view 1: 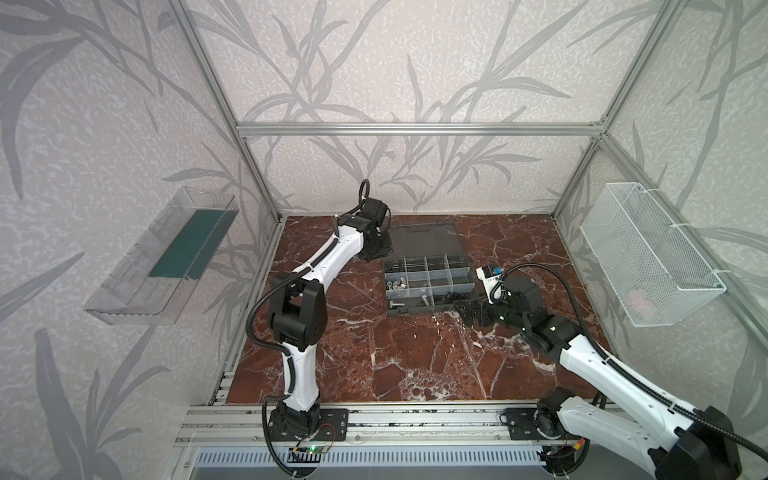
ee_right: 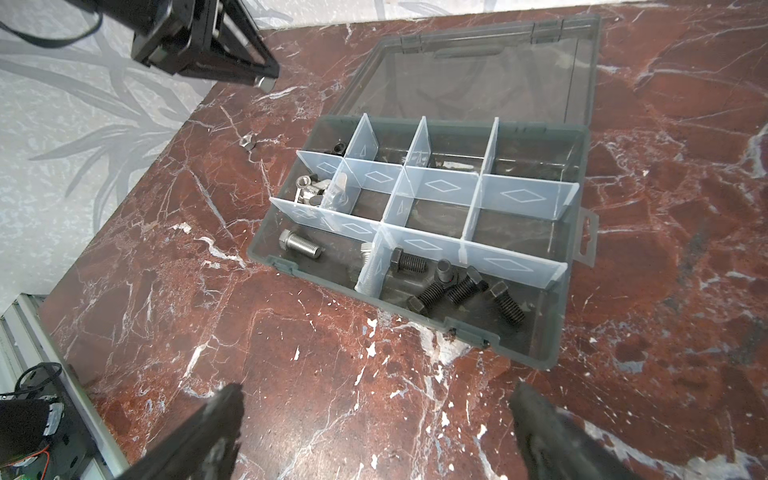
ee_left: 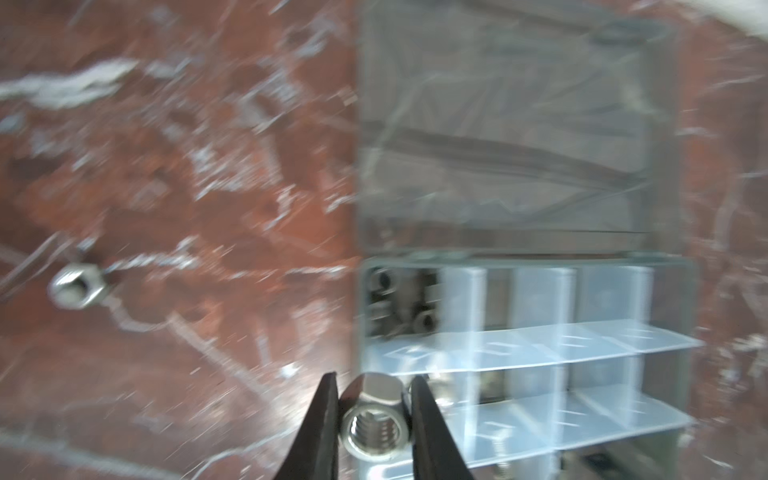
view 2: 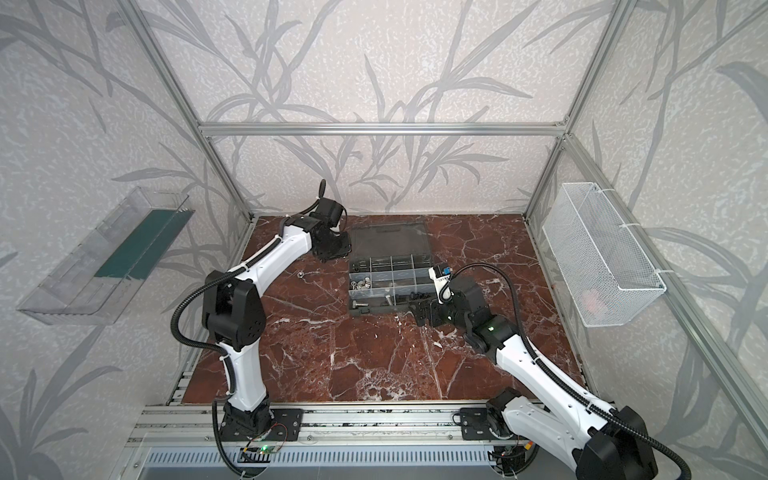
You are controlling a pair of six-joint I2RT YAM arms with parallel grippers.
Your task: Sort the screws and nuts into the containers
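My left gripper (ee_left: 375,378) is pinching a silver nut (ee_left: 376,430) above the table (ee_left: 166,166), near the organizer case (ee_right: 515,237). My right gripper (ee_right: 378,390) is hanging wide open by that case's front edge. A second nut (ee_left: 77,286) is lying loose on the table.

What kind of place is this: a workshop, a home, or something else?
Probably a robot lab cell: an aluminium frame holds wallpapered panels, the left arm and right arm are bolted to a front rail, and an organizer case lies on the marble-look table.
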